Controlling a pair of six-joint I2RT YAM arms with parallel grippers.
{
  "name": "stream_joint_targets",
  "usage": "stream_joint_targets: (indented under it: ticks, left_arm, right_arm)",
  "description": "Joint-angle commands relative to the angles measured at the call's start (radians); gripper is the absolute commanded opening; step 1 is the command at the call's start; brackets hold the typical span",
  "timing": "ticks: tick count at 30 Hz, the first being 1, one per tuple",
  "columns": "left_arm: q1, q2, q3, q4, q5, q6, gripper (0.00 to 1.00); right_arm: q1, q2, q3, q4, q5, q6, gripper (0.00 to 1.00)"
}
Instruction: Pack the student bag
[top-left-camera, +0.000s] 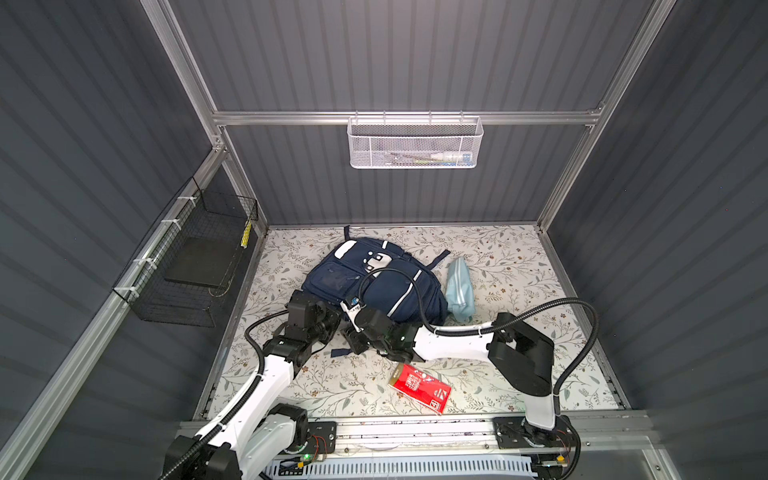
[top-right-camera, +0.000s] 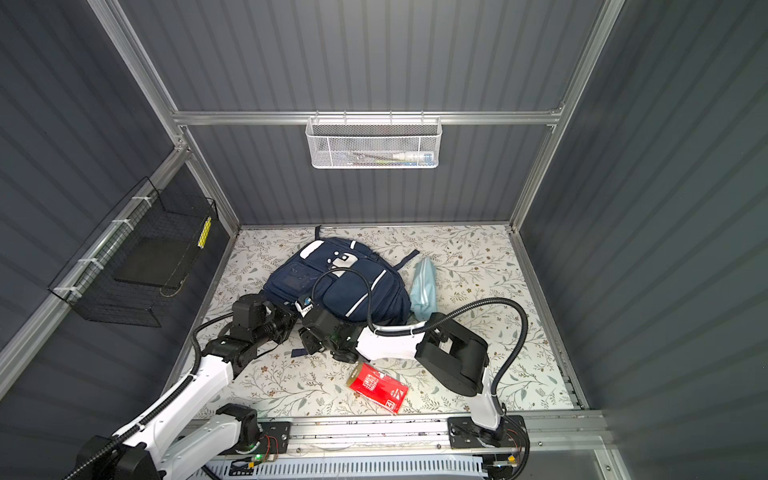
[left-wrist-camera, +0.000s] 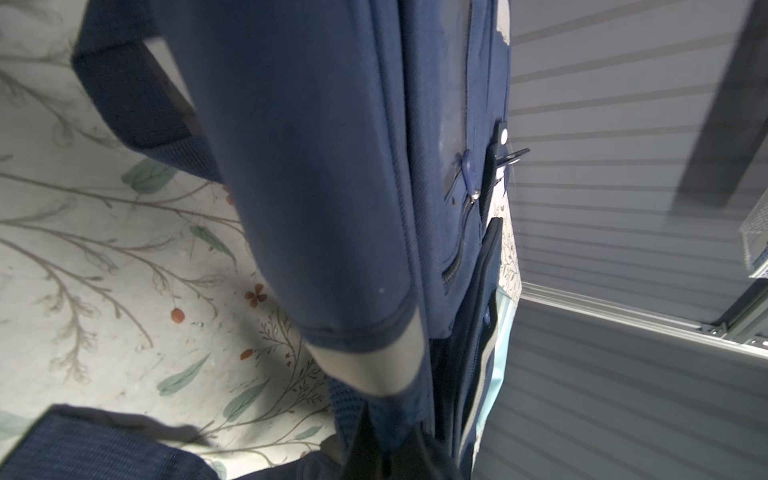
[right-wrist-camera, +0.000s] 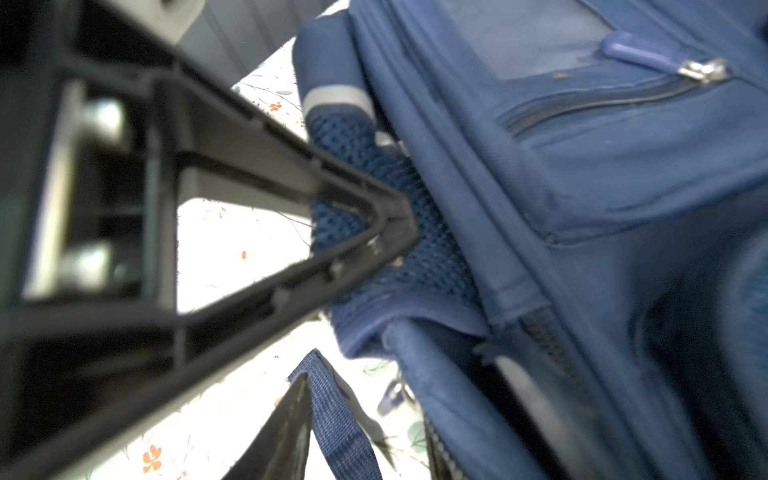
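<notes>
The bag (top-left-camera: 328, 278) lies front-up on the floral mat (top-left-camera: 519, 266). At the bag's near edge the left gripper (right-wrist-camera: 392, 226) is pressed together on the bag's blue mesh panel (clearest in the right wrist view). The right gripper (top-left-camera: 354, 337) is just beside it at the same edge, near a loose strap (right-wrist-camera: 336, 419); whether its jaws are spread or closed cannot be told. A light-blue pouch (top-left-camera: 459, 291) lies just beside the bag on the right arm's side. A red packet (top-left-camera: 419, 386) lies well in front of the bag.
</notes>
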Motion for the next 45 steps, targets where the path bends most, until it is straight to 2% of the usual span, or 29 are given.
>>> stream_joint_targets:
  ticks: [1,3,7,9,12,16,21,29,34,38,41,45]
  left_arm:
    - [-0.033,-0.034,-0.011,0.067,0.067,-0.046,0.00]
    - [-0.033,-0.046,-0.010,0.037,0.046,-0.032,0.00]
    - [-0.032,-0.055,0.006,-0.017,0.008,0.009,0.00]
    - [-0.023,-0.057,0.011,-0.031,-0.011,0.027,0.00]
    - [0.005,-0.049,0.003,-0.020,-0.020,0.038,0.00]
    - [0.051,-0.024,-0.004,-0.010,-0.024,0.061,0.00]
    - [0.066,-0.026,-0.004,-0.018,-0.037,0.084,0.00]
    - [0.094,-0.017,-0.011,-0.028,-0.073,0.116,0.00]
    - [0.166,0.006,0.015,-0.050,-0.070,0.170,0.00]
    - [0.183,0.008,0.034,-0.058,-0.090,0.196,0.00]
    - [0.184,0.046,0.040,-0.032,-0.078,0.197,0.00]
    - [0.187,0.136,0.054,0.023,-0.109,0.220,0.00]
  right_arm:
    - [-0.030,0.039,0.079,0.001,0.090,0.003,0.48]
    - [-0.041,0.050,0.102,-0.007,0.078,0.003,0.45]
    - [-0.067,0.014,0.059,-0.011,0.044,0.023,0.24]
    - [-0.068,-0.022,0.021,-0.018,0.054,0.008,0.17]
    - [-0.071,-0.090,-0.043,-0.033,0.051,-0.018,0.13]
    - [-0.088,-0.158,-0.099,-0.060,-0.084,-0.057,0.08]
    - [-0.104,-0.233,-0.194,-0.082,-0.119,-0.045,0.06]
    - [-0.122,-0.366,-0.308,-0.174,-0.114,-0.052,0.05]
    - [-0.213,-0.469,-0.423,-0.214,-0.156,-0.068,0.04]
    - [-0.335,-0.567,-0.536,-0.215,-0.251,-0.108,0.03]
    - [-0.431,-0.586,-0.591,-0.202,-0.333,-0.132,0.03]
    - [-0.441,-0.573,-0.562,-0.233,-0.363,-0.159,0.02]
